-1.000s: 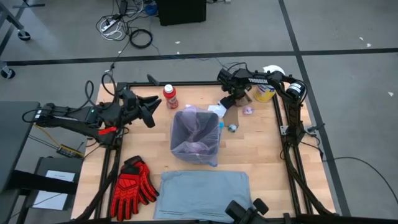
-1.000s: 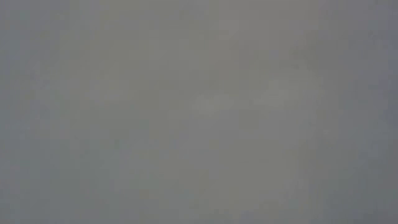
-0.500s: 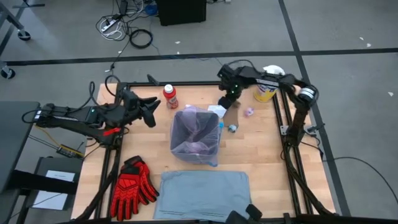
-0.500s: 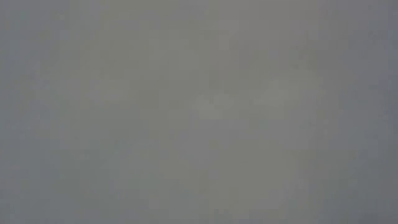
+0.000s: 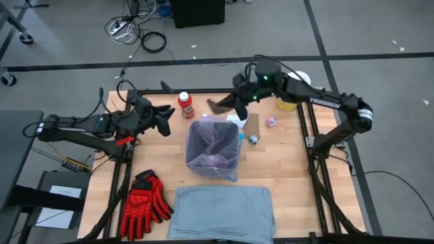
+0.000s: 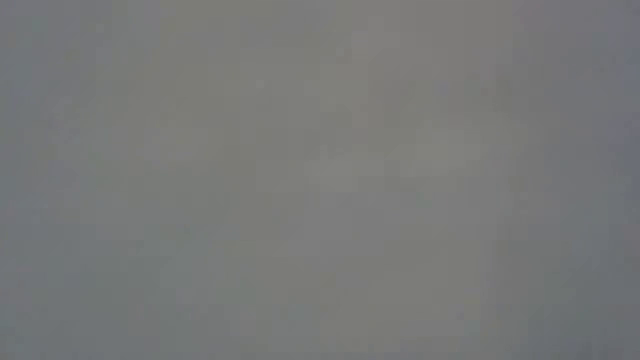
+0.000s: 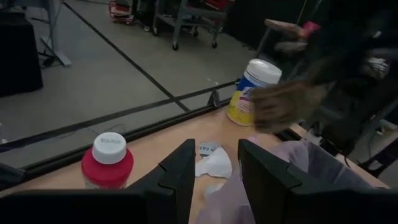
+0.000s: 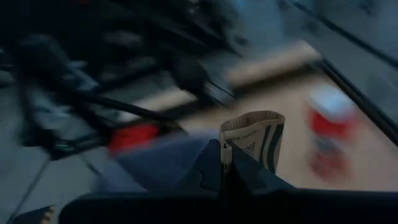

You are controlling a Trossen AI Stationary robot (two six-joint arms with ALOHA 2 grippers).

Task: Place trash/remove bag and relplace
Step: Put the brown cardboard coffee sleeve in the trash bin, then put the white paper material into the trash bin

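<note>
Compared with a second ago, the right arm has swung from the far right corner of the tabletop (image 5: 285,169) toward its far middle. The right claw (image 5: 224,104) now hangs above the far rim of the bin, where before it was down beside the cardboard piece. It is clenched on a brown cardboard piece (image 8: 252,142), which the right wrist view shows standing up from between the fingertips, its curled end pointing away from the claw. In the high view the held piece is blurred, its long axis roughly along the tabletop's width. A second brown cardboard piece (image 5: 253,124) stays on the tabletop just right of the bin, long axis running near to far.

The left arm has not moved. The left claw (image 5: 165,118) hovers left of the bin, fingers (image 7: 178,177) partly apart, grasping nothing, pointing toward the bin.

The pink-lavender bag (image 5: 213,147) lines the bin at the tabletop's centre, mouth upward. The white-capped red bottle (image 5: 186,105) stands upright far left of the bin. Crumpled white paper (image 5: 236,120) lies against the bin's far right corner, with a small blue scrap (image 5: 253,139) and a pink scrap (image 5: 271,122) near it.

The yellow tub (image 5: 287,102) stands at the far right. Red gloves (image 5: 144,201) and the grey-blue liner (image 5: 224,210) lie at the near edge. The low view shows only blank grey.
</note>
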